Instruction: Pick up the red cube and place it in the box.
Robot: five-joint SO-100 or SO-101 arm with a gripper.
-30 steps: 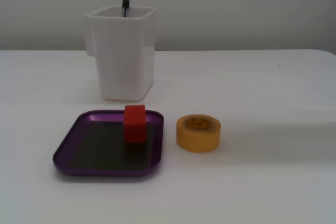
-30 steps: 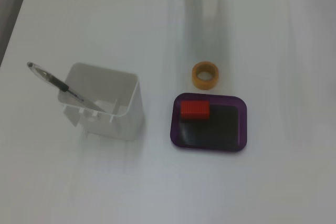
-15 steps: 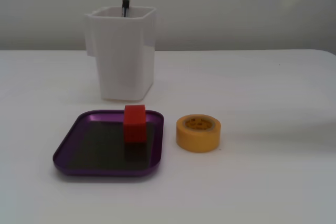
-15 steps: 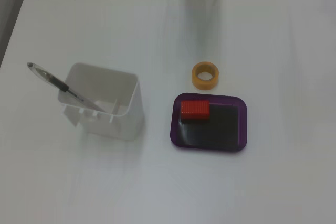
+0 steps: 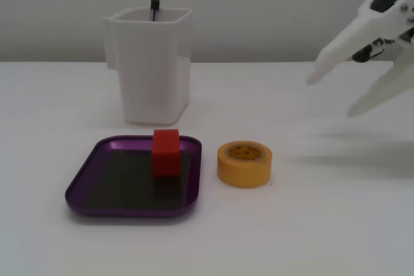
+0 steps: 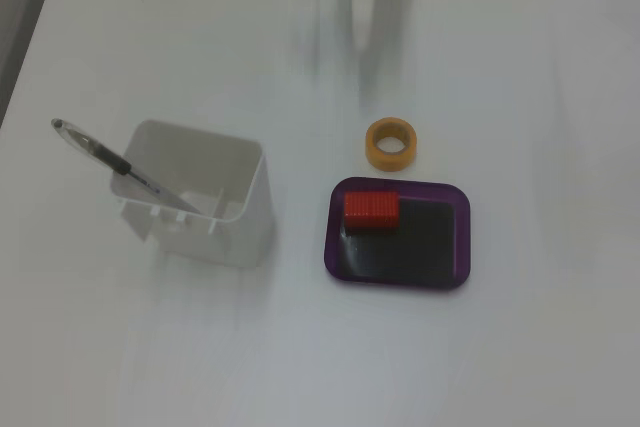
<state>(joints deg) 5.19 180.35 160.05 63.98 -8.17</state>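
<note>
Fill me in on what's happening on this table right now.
Nothing is being handled at this moment. The red cube already sits inside the box, near its far edge in the low fixed view. The robot's hand hangs open and empty above the table at the right of that view, clear of everything. A yellow tape roll stands just beside the box, and a white container with a pen in it stands behind. The placing looks done.
</note>
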